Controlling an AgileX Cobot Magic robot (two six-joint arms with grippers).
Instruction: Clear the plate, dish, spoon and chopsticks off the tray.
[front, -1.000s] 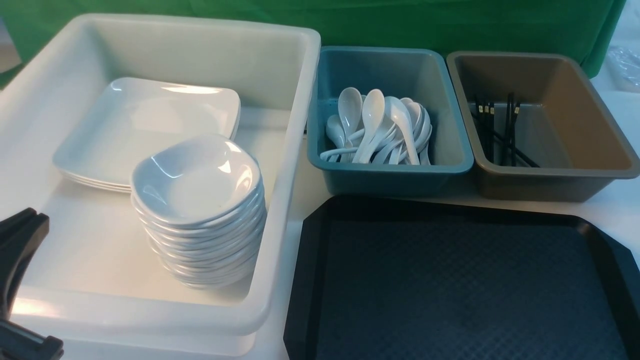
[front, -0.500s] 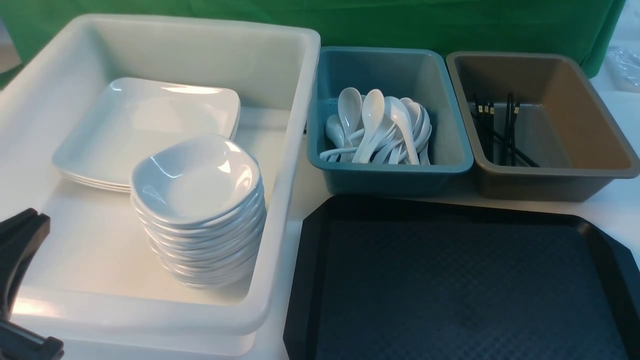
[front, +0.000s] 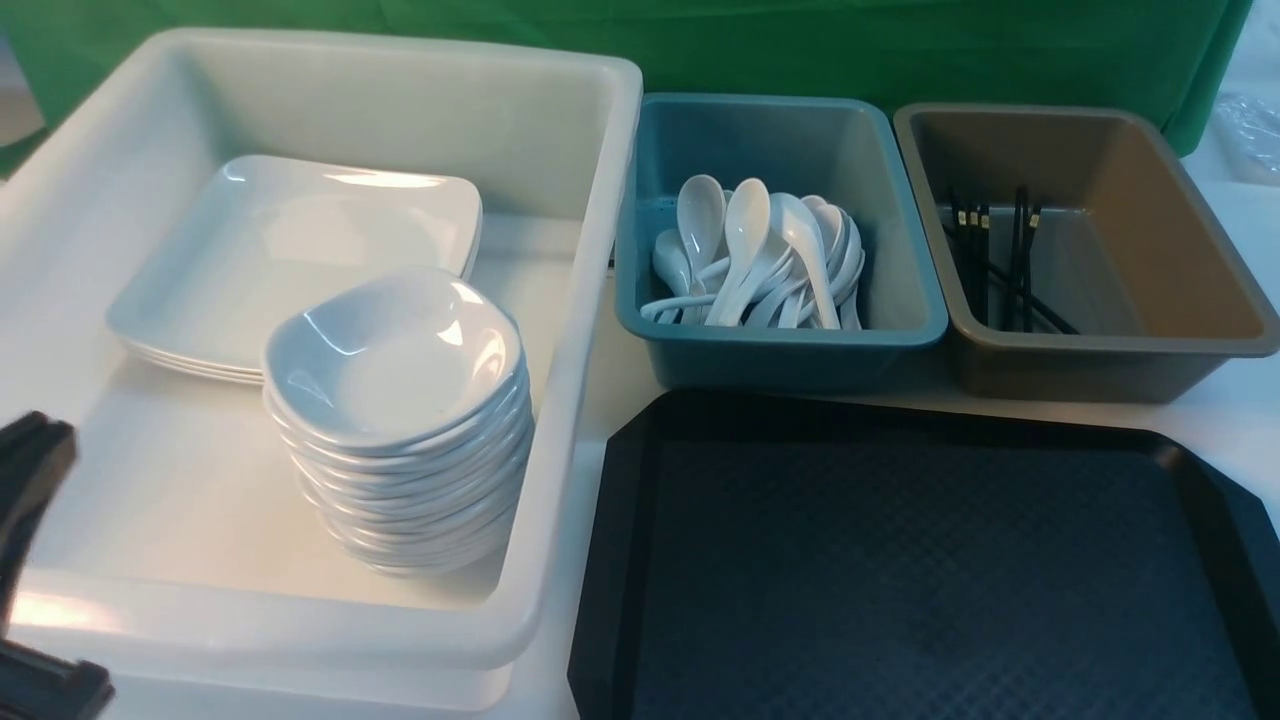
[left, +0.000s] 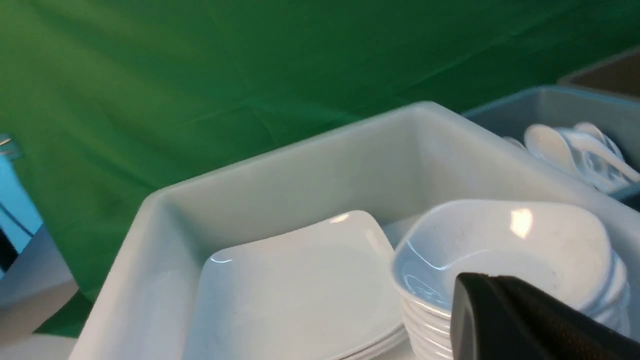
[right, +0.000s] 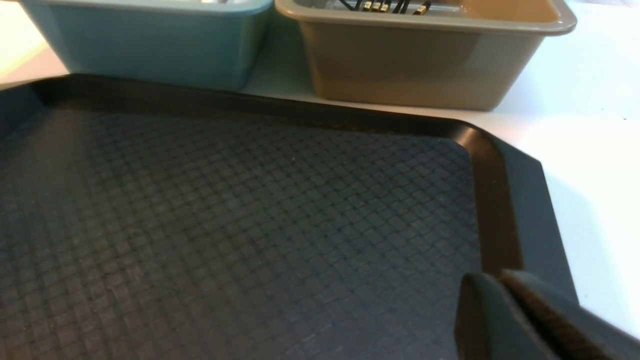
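A stack of large white square plates (front: 300, 240) is held in the far part of the deep white tub (front: 400, 635), and the topmost one is laid face up. Nearer the robot, and toward the tub's right wall, a taller stack of small white dishes (front: 400, 370) is set, and the plates' near right corner is partly hidden by it. White soup spoons (front: 745, 240) are piled at mixed angles in the teal bin (front: 780, 370), which is placed just beside the tub on its right. Black chopsticks (front: 1018, 265) with gold-banded ends are gathered in the left part of the brown bin (front: 1080, 380), some leaned steeply and at least one laid aslant across the bottom. Which plate, dish, spoon or chopsticks are meant by the task cannot be told among the others. The black tray (front: 930, 560) is set on the white table (front: 600, 400) in front of both bins, its textured floor exposed. The left fingers (left: 467, 310) are closed together, with nothing gripped, and in the front view black parts of the left arm are seen at the edge, by the tub. The right fingers (right: 480, 315) are held narrow above the tray, their blurred tips side by side, with nothing gripped. Behind the tub and bins a green cloth (front: 760, 50) is hung
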